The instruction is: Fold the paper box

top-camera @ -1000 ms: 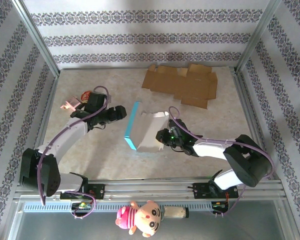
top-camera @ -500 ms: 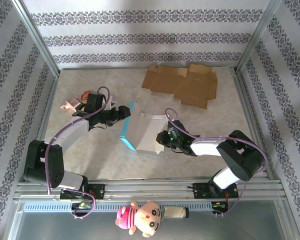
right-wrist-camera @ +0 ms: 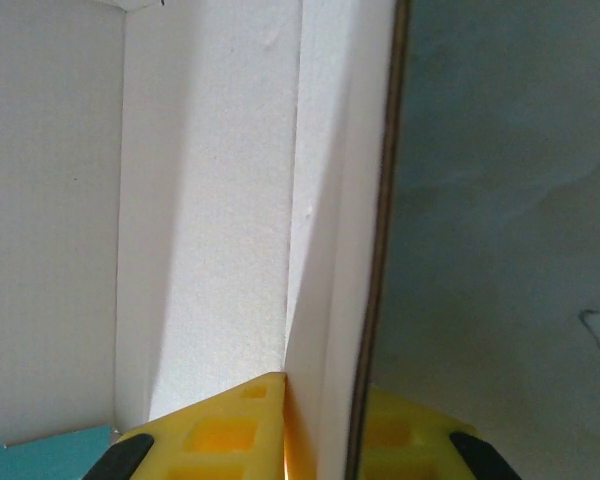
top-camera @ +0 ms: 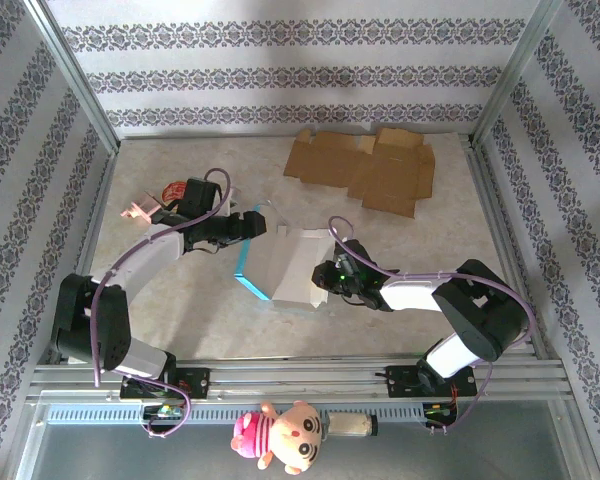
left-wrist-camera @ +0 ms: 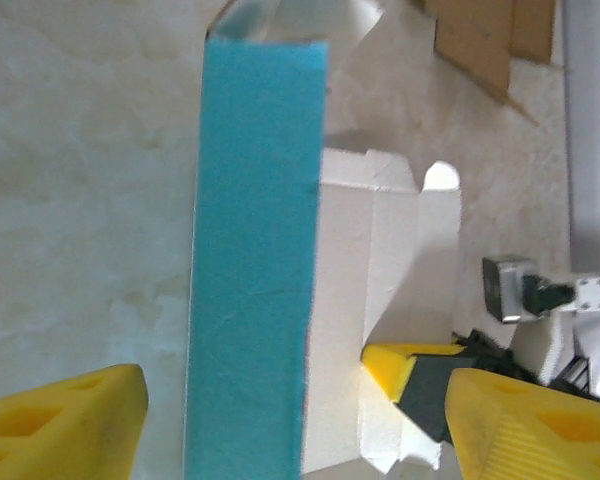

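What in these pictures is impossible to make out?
- Top view: the red and pink bits are too small to name.
- Top view: the right tool has its tips hidden where they meet the box.
- Right wrist view: the box is so close that its shape runs off every edge but the right.
- Left wrist view: the left tool has its fingers cut off by the bottom edge; whether they touch the box is unclear.

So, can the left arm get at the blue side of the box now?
Probably yes. The left pincer is open and the blue side stands between its fingers, nothing in front. The right pincer grips the opposite white wall.
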Controlling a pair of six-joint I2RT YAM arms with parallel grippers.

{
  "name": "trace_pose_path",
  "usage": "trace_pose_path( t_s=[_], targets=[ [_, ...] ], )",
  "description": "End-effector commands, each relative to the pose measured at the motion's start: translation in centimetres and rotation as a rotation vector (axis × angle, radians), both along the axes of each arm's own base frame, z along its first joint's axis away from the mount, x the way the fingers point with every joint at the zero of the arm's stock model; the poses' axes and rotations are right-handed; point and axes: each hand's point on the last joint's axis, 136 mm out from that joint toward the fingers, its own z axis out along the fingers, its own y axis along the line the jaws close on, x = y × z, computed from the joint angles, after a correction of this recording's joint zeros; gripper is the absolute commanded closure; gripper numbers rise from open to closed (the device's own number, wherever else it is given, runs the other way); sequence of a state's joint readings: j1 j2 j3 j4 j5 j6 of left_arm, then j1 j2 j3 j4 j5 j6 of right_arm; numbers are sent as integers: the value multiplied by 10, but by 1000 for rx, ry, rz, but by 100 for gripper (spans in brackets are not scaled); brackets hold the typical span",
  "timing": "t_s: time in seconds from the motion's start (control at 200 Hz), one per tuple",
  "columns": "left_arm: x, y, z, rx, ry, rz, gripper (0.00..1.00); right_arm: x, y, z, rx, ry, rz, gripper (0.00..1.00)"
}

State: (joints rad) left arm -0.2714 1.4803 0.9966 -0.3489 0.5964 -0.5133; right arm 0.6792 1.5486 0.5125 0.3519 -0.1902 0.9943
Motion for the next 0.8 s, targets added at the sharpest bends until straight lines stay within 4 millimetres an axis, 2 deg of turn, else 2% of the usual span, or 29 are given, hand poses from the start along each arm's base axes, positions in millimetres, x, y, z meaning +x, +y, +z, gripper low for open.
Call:
trace_pose_path(
  t_s=[0.0,0.11,0.24,0.285,0.34,0.455,0.61,0.69,0.735,0.794],
  targets=[
    [-8,-11,-6,12,43,-61,33,-5,-1,-10,-61,5,22,87],
    [-7,-16,-5,-10,44,-80,56,-4,-1,-11,-70,-2,31,87],
    [-5,-22,-5,-31,50,-101,69,-7,1,-12,-84,-25,74,84],
    [-4,-21,-7,-16,53,-102,70,-6,2,-7,-89,-56,102,77],
    [-4,-19,-8,8,55,-104,71,-5,-2,3,-112,-110,122,62],
    [-5,-13,-11,61,53,-116,75,3,-21,39,-202,-276,143,39],
    [-6,-10,-14,121,51,-145,80,19,-60,104,-359,-529,130,22],
    [-4,-10,-15,131,47,-152,82,29,-76,129,-380,-633,110,14],
    [-4,-11,-15,137,49,-160,82,34,-77,142,-364,-703,137,13],
    [-4,-12,-15,147,47,-174,82,38,-66,156,-334,-800,240,13]
  ],
)
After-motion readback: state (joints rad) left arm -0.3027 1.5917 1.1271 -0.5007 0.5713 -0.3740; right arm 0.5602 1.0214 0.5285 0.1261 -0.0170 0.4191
